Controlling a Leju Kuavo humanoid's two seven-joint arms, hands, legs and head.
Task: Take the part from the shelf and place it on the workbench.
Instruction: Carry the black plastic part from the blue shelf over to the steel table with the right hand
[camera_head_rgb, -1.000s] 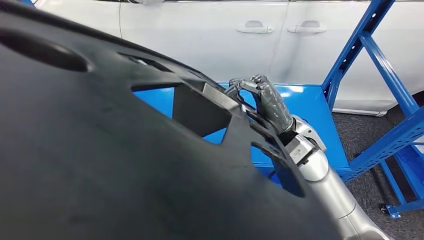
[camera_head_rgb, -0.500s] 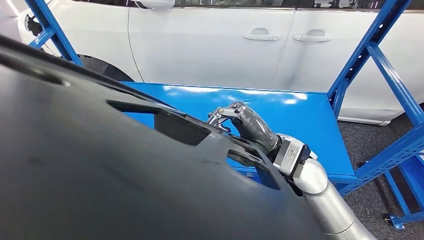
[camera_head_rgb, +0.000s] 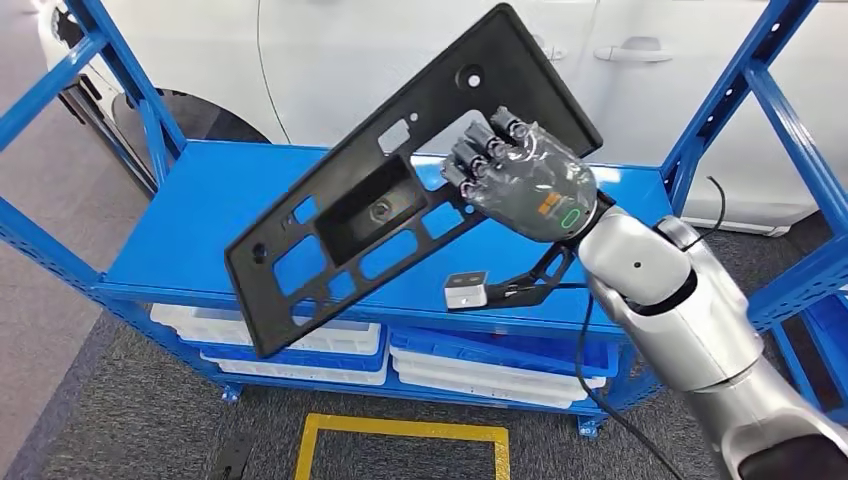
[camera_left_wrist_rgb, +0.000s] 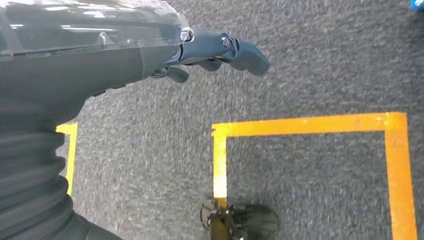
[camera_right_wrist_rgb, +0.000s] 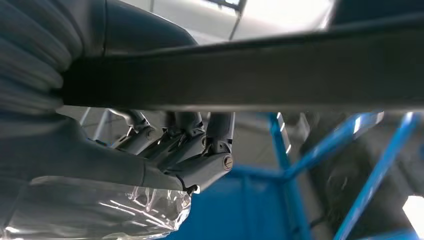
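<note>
The part is a long flat black panel with several cutouts and a recessed box in the middle. My right hand grips it near its upper end and holds it tilted in the air above the blue shelf, low end toward me. In the right wrist view the part crosses as a dark bar with my right hand's fingers curled under it. My left hand hangs over grey carpet, holding nothing, fingers loosely extended.
A white car stands close behind the shelf. Blue uprights frame the shelf on both sides. White bins sit on the lower level. Yellow tape marks a square on the carpet in front.
The part filled the head view close to the camera; now it is held farther out, tilted above the shelf. The whole view has shifted, showing the shelf front and floor.
</note>
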